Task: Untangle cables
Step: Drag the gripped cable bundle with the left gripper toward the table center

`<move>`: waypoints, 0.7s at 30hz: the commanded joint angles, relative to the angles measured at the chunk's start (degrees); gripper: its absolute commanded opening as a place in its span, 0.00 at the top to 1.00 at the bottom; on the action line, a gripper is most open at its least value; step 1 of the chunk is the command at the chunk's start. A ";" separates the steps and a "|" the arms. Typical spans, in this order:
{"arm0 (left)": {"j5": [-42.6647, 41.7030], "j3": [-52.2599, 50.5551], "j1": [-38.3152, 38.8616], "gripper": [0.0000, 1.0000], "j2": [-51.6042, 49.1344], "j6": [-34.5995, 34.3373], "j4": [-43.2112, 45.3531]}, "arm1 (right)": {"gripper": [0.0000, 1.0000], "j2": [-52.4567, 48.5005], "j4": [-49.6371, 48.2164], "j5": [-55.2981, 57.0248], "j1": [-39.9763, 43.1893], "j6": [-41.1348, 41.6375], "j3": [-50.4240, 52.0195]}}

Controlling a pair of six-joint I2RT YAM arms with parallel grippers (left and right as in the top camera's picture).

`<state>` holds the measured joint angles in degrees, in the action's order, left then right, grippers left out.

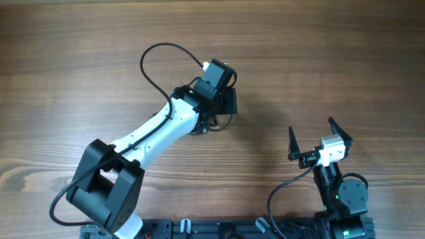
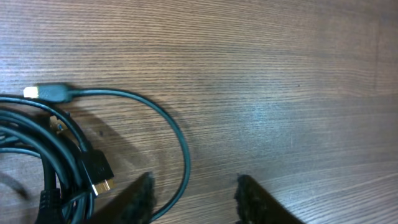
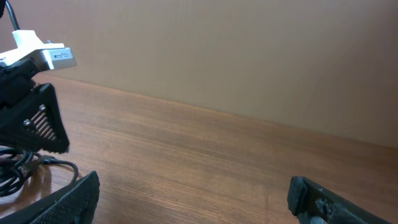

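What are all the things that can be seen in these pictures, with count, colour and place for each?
table: one, brown wood, under everything.
cables: one tangled bundle, number of cords unclear, black with gold-tipped plugs, on the table beside the left gripper.
wall: one, plain beige, behind the table.
left arm: one, white, reaching to the table's middle.
right arm: one, black, bottom right of the overhead view.
left gripper: one, black, open, nothing between its fingers.
right gripper: one, black, open, holding nothing.
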<state>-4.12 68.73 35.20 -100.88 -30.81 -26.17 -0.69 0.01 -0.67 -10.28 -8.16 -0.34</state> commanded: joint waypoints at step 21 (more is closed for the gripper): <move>6.08 0.02 -13.90 0.40 0.50 -6.40 -14.82 | 0.00 0.26 -0.24 -0.74 0.28 0.74 0.04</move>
<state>-2.15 70.83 21.67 -96.60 -33.69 -40.82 -0.69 0.01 -0.67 -10.28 -8.16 -0.36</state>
